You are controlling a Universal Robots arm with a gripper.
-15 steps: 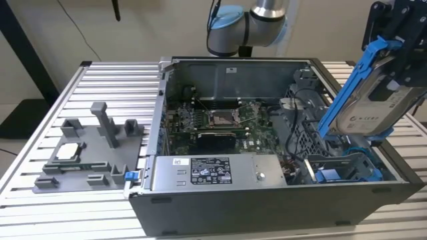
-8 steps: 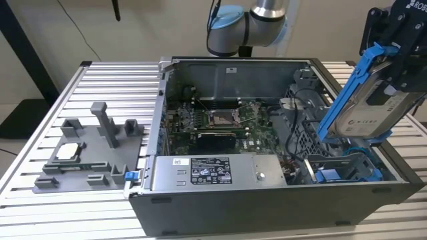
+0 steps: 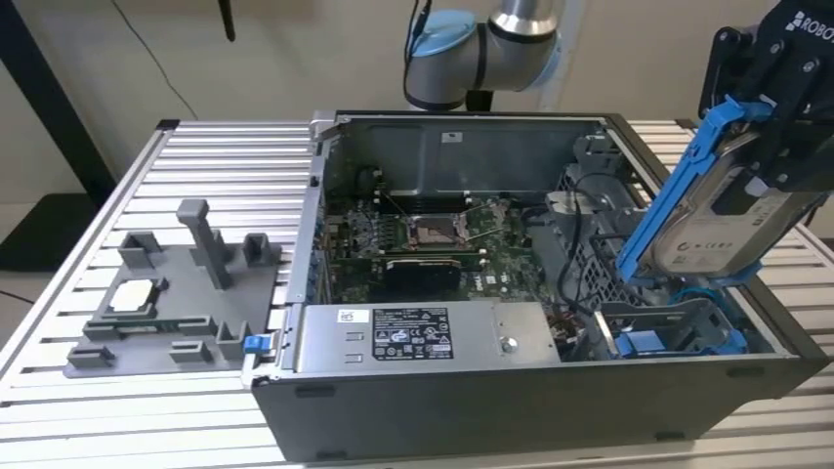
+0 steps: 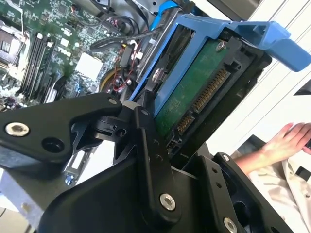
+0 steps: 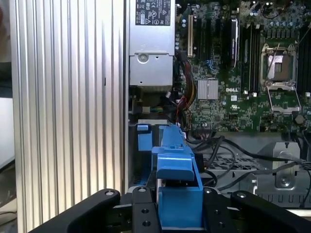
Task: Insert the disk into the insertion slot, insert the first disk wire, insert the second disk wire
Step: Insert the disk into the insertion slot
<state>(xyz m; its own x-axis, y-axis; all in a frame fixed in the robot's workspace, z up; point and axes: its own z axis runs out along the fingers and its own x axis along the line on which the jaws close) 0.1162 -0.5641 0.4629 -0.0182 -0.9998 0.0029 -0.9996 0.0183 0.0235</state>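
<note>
My gripper [image 3: 778, 122] is shut on the disk [image 3: 710, 230], a silver drive with a white label in a bright blue frame [image 3: 678, 186]. The disk hangs steeply tilted over the front corner of the open case, at the exterior view's right. Its lower end sits just above the insertion slot [image 3: 671, 327], a grey bay with blue rails. The disk's green underside [image 4: 194, 92] and connector edge show in the second wrist view. In the first wrist view the blue frame [image 5: 177, 165] stands between my black fingers [image 5: 143, 211]. Dark cables [image 5: 228, 150] lie beside the bay; which are the disk wires I cannot tell.
The case [image 3: 521, 391] holds a motherboard [image 3: 417, 234], a power supply [image 3: 417, 337] and a perforated cage [image 3: 593, 264]. A grey fixture [image 3: 170, 293] stands on the slatted table [image 3: 222, 166] at the exterior view's left. A person's hand [image 4: 286, 141] rests beyond the case.
</note>
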